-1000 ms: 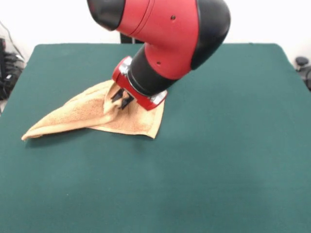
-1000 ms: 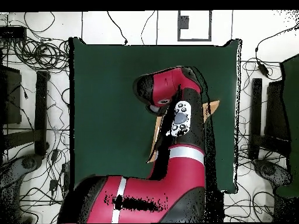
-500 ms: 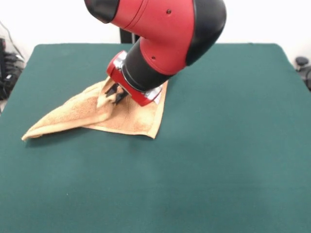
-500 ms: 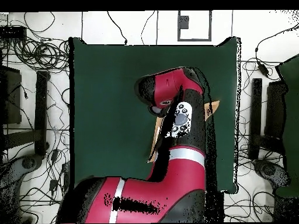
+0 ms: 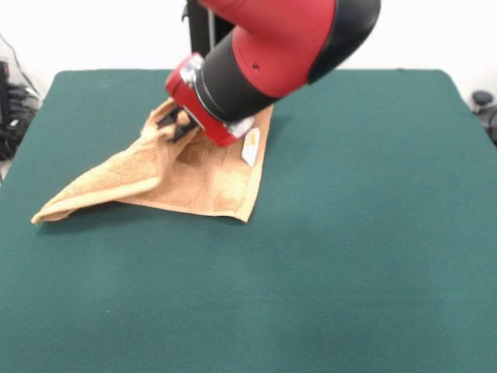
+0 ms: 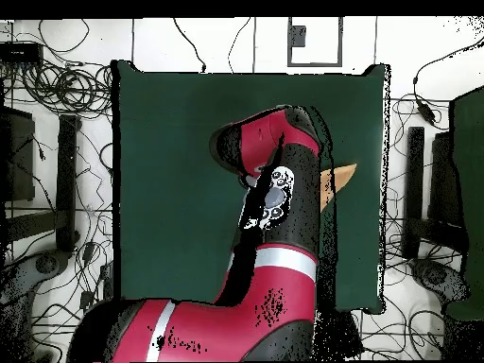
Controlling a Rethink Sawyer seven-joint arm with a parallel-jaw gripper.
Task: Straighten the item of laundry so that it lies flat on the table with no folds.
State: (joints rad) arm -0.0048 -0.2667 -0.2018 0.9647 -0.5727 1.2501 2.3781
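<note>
The tan-orange towel (image 5: 194,175) lies crumpled on the dark green table (image 5: 357,233), left of centre in the front view. One long corner stretches toward the table's left edge, and a small white label (image 5: 250,148) shows near the towel's right edge. My gripper (image 5: 175,124) is shut on a raised fold at the towel's far side and holds it a little above the table. In the overhead view only an orange tip of the towel (image 6: 338,178) shows beside the arm (image 6: 274,189), on the table (image 6: 170,142); the gripper is hidden under the arm.
The red and black arm (image 5: 264,54) hangs over the towel's far part. Cables and stands (image 6: 57,142) surround the table in the overhead view.
My gripper has moved up and toward the far left with the fold in it. The towel's far edge has lifted and the label has come into sight.
</note>
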